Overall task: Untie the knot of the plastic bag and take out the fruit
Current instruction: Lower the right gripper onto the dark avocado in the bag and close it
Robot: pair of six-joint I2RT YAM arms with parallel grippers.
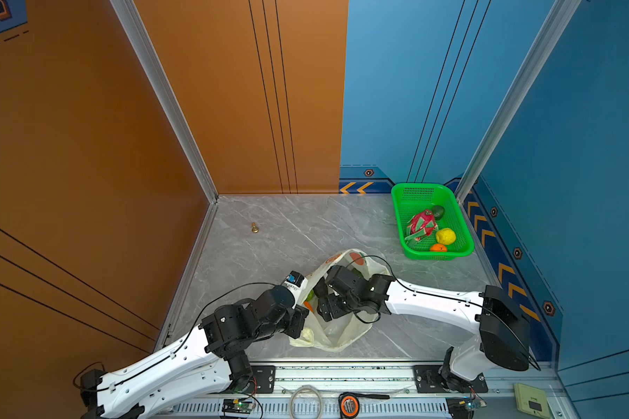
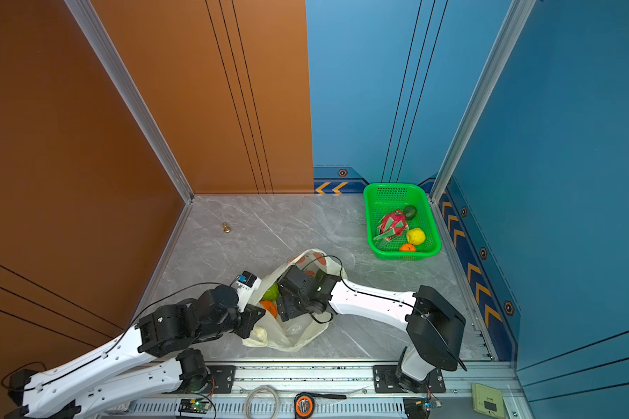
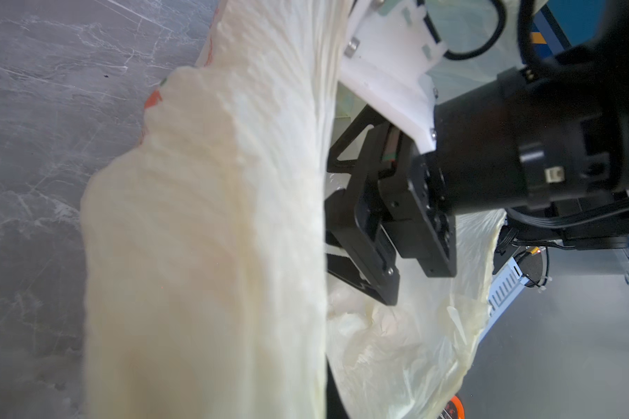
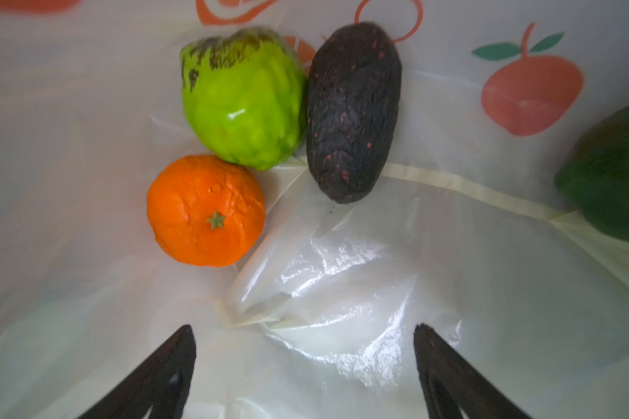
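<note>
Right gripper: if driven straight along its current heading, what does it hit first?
Probably the crumpled inner film of the thin translucent plastic bag; the dark wrinkled oblong avocado lies beyond. Depth unclear.

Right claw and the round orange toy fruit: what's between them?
Only bare, crinkled film of the thin translucent plastic bag, seen in the right wrist view.

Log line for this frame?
plastic bag: open | left gripper: shut on bag rim | right gripper: open, inside bag | in bag: orange, light-green fruit, dark purple fruit, dark-green fruit | green basket: dragon fruit, lemon, second orange, avocado
</note>
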